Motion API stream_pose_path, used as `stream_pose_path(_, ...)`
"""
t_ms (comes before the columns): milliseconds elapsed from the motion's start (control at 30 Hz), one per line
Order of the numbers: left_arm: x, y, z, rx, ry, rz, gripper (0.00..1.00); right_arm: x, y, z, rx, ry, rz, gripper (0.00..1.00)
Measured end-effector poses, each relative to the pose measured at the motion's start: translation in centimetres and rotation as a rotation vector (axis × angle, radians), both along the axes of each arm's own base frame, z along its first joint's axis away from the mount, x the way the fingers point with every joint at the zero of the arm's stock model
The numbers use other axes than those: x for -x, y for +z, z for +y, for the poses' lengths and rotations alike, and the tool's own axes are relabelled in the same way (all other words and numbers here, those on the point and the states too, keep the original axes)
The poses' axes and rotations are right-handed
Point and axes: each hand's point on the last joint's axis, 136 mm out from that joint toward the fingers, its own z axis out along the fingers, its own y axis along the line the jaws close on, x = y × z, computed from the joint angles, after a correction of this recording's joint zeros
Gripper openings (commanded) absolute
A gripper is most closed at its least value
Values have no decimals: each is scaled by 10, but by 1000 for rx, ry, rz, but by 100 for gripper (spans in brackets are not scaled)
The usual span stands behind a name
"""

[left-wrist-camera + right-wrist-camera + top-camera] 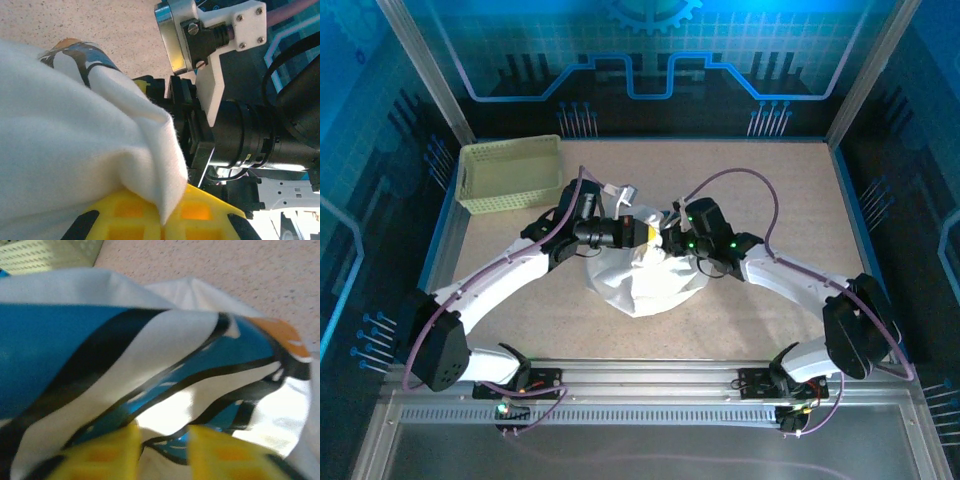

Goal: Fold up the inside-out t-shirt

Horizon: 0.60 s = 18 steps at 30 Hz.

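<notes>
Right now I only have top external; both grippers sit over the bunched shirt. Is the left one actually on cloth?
Observer: Yes. Left wrist view: a fold of the t-shirt runs between the left gripper's yellow fingers, shut on it.
Operator: And the right?
Observer: Right wrist view: printed cloth lies in the gap between the right gripper's fingers; clamped or not, I can't tell.
Operator: Which print?
Observer: The blue-and-black graphic with an orange patch, close against that camera.

White t-shirt (645,285), blue-black-orange print (60,335); pale yellow-green lattice basket (505,197); speckled beige table (770,300).
</notes>
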Motion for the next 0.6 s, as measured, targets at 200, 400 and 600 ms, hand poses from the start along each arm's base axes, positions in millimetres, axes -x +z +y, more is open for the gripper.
stream_pose_path(200,1,-5,1,-7,1,3,0,-9,-3,-12,49,-67,-24,3)
stream_pose_path(400,-15,-31,22,-116,115,14,0,-10,0,-18,70,-87,-37,25)
stream_pose_path(600,-33,-103,50,-262,230,139,1,5,-19,6,84,10,1,43)
